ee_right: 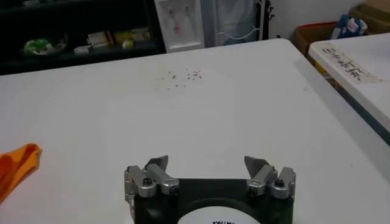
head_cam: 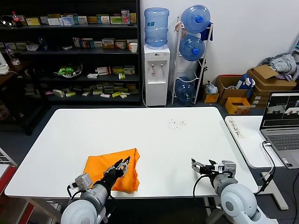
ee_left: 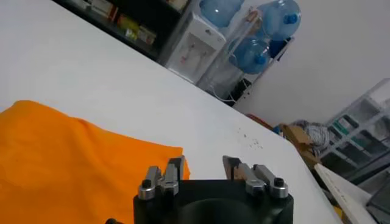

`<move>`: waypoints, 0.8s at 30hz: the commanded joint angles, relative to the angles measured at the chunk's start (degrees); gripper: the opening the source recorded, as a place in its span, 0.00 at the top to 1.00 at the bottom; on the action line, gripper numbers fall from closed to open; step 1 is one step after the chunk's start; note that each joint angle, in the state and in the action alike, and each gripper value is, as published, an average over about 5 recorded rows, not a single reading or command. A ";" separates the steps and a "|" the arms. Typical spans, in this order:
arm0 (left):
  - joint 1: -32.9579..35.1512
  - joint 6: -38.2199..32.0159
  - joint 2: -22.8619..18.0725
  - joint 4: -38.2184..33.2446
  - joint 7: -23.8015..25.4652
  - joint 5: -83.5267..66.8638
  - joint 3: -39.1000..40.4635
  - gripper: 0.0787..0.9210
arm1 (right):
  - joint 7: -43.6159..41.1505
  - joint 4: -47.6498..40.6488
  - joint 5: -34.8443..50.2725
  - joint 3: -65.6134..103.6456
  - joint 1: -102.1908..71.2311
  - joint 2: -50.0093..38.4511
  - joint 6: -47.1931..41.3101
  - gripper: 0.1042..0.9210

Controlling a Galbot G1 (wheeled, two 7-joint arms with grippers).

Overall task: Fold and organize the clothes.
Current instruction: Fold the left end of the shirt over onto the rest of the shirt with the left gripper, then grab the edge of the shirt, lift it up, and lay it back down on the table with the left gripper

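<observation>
The orange T-shirt (head_cam: 112,173) lies folded into a compact shape on the white table (head_cam: 140,140), near the front left edge. No lettering or neck tag shows. My left gripper (head_cam: 123,165) is open and empty, hovering over the shirt's right part; in the left wrist view my left gripper (ee_left: 203,163) sits just past the shirt's (ee_left: 73,164) edge. My right gripper (head_cam: 196,164) is open and empty above bare table at the front right, well apart from the shirt. In the right wrist view my right gripper (ee_right: 207,163) is open, and a corner of the shirt (ee_right: 18,165) shows at the edge.
Small dark specks (head_cam: 176,123) lie on the table's far right part. A second white table with a laptop (head_cam: 283,122) stands to the right. Shelves (head_cam: 74,51), a water dispenser (head_cam: 155,65) and boxes (head_cam: 236,91) stand beyond the table.
</observation>
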 commanded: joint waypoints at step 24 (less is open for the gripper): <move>7.25 -8.69 21.54 18.66 22.79 9.41 -16.20 0.12 | -0.71 -0.50 0.26 -0.64 0.97 -0.01 0.26 0.12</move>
